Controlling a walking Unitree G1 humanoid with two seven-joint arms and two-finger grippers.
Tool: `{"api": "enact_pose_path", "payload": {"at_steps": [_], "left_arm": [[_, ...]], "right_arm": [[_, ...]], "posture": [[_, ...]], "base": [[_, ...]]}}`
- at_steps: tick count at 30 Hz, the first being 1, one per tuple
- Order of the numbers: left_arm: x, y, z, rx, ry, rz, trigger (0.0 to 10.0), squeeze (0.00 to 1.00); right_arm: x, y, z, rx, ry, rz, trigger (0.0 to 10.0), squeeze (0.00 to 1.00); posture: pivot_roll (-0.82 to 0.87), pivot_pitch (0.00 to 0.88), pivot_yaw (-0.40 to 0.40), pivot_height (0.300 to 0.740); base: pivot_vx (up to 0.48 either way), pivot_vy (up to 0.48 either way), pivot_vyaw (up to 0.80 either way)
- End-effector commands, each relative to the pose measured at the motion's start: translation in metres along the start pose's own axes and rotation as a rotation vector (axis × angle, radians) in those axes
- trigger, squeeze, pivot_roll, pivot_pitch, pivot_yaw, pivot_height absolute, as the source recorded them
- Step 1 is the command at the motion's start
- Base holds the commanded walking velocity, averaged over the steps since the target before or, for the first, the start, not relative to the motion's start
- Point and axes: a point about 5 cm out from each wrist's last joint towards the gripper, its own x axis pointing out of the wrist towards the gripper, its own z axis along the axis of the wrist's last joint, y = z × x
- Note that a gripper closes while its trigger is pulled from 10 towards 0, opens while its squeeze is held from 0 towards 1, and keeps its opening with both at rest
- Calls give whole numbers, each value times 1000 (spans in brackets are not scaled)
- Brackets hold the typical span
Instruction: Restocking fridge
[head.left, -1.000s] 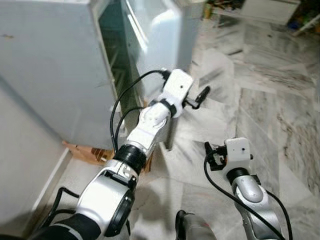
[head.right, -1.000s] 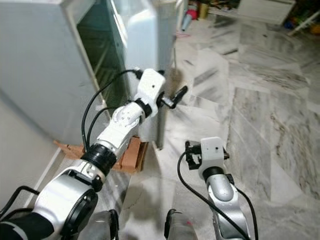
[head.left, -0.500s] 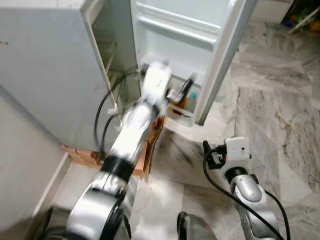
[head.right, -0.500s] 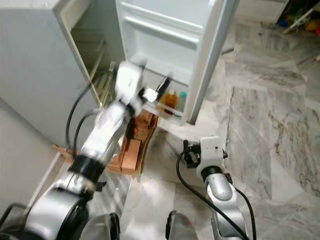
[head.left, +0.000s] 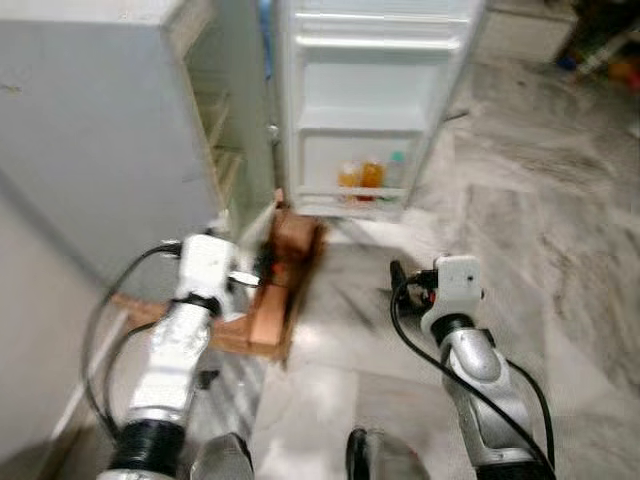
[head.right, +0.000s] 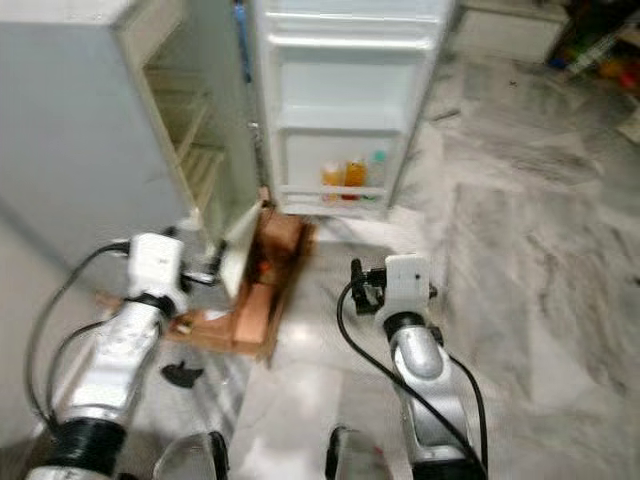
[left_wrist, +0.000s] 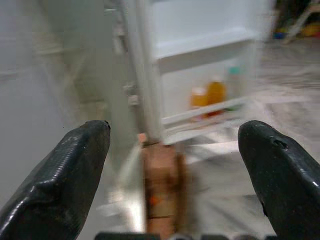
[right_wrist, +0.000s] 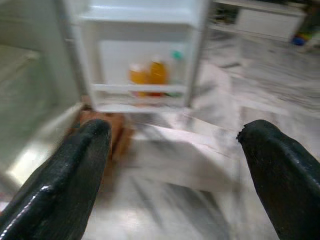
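The fridge stands in the upper left of the frame, its door swung wide, well ahead of both end effectors. The left end effector and right end effector hang empty, fingers spread. The door's bottom shelf holds two orange bottles and a green-capped bottle. A brown base of bricks and wood lies under the fridge, left of centre.

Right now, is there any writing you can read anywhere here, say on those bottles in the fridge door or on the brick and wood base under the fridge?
None can be read.
Bottles in the fridge door: labels too blurred.
Brick and wood base under the fridge: no print can be made out.
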Motion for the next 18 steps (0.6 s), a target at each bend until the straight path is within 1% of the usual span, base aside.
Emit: {"api": "enact_pose_path", "payload": {"at_steps": [1,3,8,12,18], "left_arm": [[-3,-9,0,-1,13,-31,10000,0],[-4,-10,2,-24,26,-21,10000,0],[-2,-13,4,-18,29,-22,10000,0],[-2,-13,4,-16,32,-26,10000,0],[-1,-14,5,-9,41,-25,10000,0]], "right_arm": [[-2,0,-3,9,9,-5,10000,0],[-2,5,-3,21,4,3,10000,0],[0,6,-3,29,-2,1,10000,0],[0,7,-2,30,-8,2,10000,0],[1,7,0,33,-24,2,10000,0]], "posture": [[-17,95,-7,740],[-17,96,-4,740],[-19,94,0,740],[-21,93,3,740],[-22,94,4,740]], "base": [[0,-446,0],[0,-446,0],[0,-440,0],[258,-401,0],[376,-294,0]]}}
